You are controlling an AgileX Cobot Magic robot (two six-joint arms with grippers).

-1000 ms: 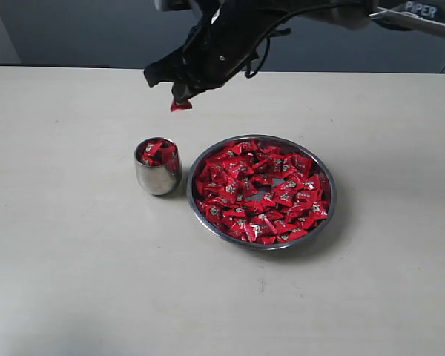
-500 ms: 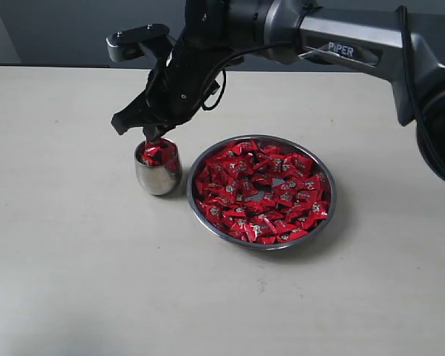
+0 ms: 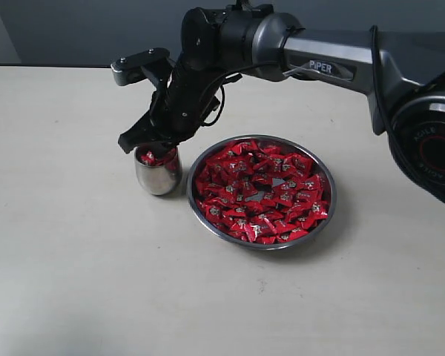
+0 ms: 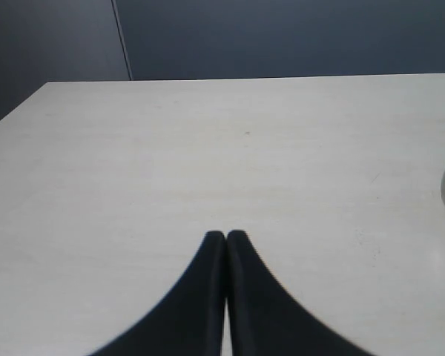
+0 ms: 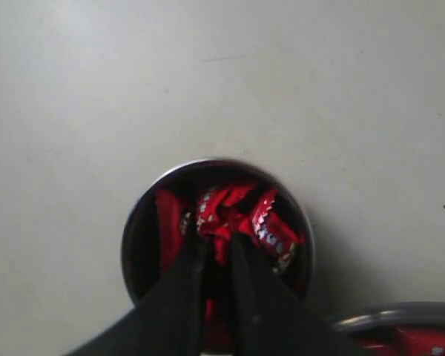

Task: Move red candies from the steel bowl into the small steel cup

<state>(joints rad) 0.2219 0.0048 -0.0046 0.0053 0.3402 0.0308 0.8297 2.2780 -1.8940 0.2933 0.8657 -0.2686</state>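
Red candies (image 3: pixel 261 191) fill steel bowl (image 3: pixel 263 247) and small steel cup (image 3: pixel 157 178), just beside at its nine o'clock; worktop (image 3: pixel 74 259) open elsewhere. Right gripper (image 5: pixel 216 248), jaws narrow, sits in the cup mouth, grip unclear. Left gripper (image 4: pixel 226 236) jaws pressed together.

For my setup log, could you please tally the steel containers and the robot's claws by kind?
steel bowl: 1
small steel cup: 1
claws: 2 (left claw, right claw)
Total: 4
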